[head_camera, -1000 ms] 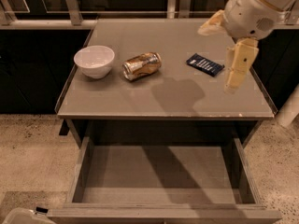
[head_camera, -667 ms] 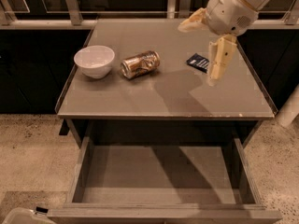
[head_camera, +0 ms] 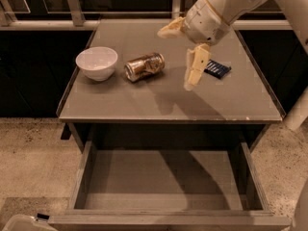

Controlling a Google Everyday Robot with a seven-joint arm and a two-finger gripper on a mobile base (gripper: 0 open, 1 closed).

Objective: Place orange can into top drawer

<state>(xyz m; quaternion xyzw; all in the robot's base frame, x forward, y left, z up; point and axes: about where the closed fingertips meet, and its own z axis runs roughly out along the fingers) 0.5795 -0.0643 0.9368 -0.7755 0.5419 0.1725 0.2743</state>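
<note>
The orange can (head_camera: 144,66) lies on its side on the tabletop (head_camera: 226,102), just right of the white bowl. My gripper (head_camera: 175,59) hangs above the table to the right of the can, apart from it, with its two pale fingers (head_camera: 196,67) spread wide and nothing between them. The top drawer (head_camera: 168,219) is pulled out below the tabletop and nothing lies in it.
A white bowl (head_camera: 96,62) stands at the table's left. A flat dark blue packet (head_camera: 219,69) lies to the right, partly behind my gripper. A railing runs behind the table. A pale object (head_camera: 19,223) sits at the bottom left corner on the floor.
My gripper has moved left across the table, from beyond the blue packet toward the can, staying open. The can, bowl and drawer have not moved.
</note>
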